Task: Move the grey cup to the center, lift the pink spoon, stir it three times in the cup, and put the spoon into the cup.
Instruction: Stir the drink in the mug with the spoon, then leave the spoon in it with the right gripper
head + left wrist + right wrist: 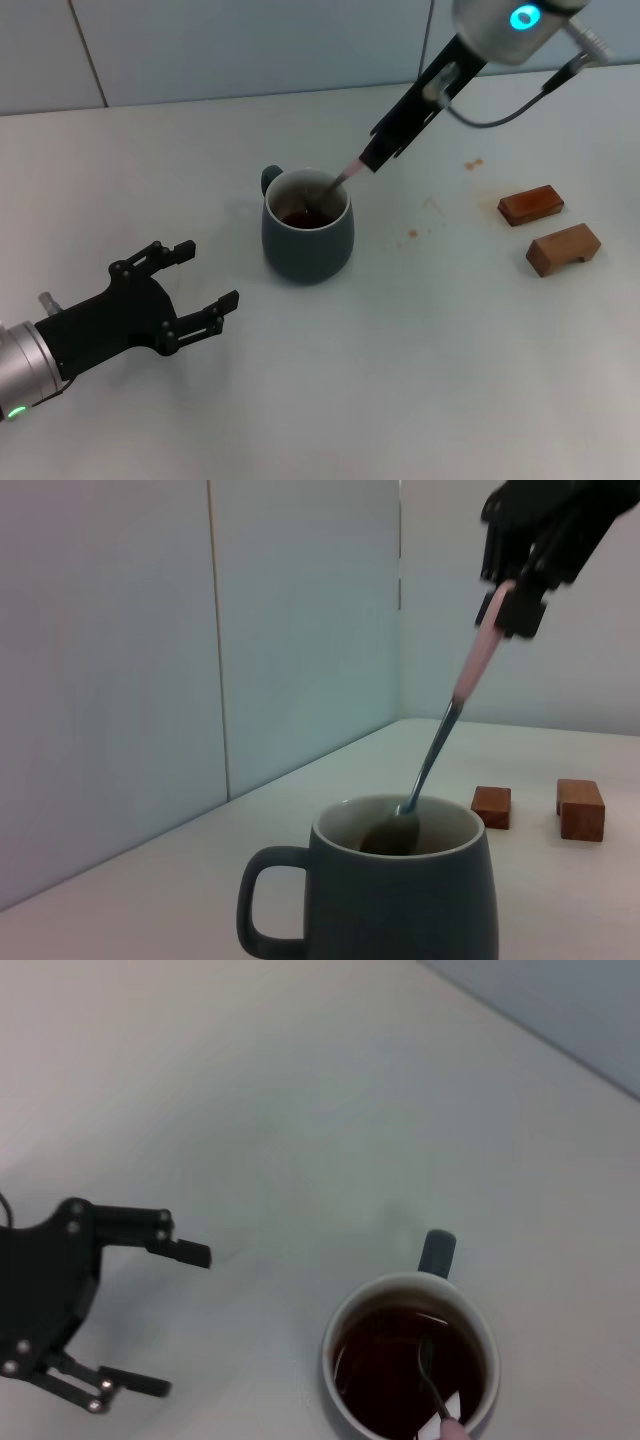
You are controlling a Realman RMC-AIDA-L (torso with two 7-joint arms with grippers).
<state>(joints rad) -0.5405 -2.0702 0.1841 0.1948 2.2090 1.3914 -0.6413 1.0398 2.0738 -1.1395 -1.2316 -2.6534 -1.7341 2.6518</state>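
Observation:
The grey cup [307,228] stands upright near the middle of the table, its handle pointing to the back left, with brown liquid inside. It also shows in the left wrist view [400,895] and the right wrist view [410,1360]. My right gripper [374,158] is above and to the right of the cup, shut on the pink handle of the pink spoon [345,175]. The spoon slants down and its metal bowl [392,833] is inside the cup. My left gripper [205,282] is open and empty, above the table to the left of the cup and nearer to me.
Two brown wooden blocks [530,204] [563,248] lie to the right of the cup. Small brown stains [472,163] mark the table between cup and blocks. A pale wall runs along the table's back edge.

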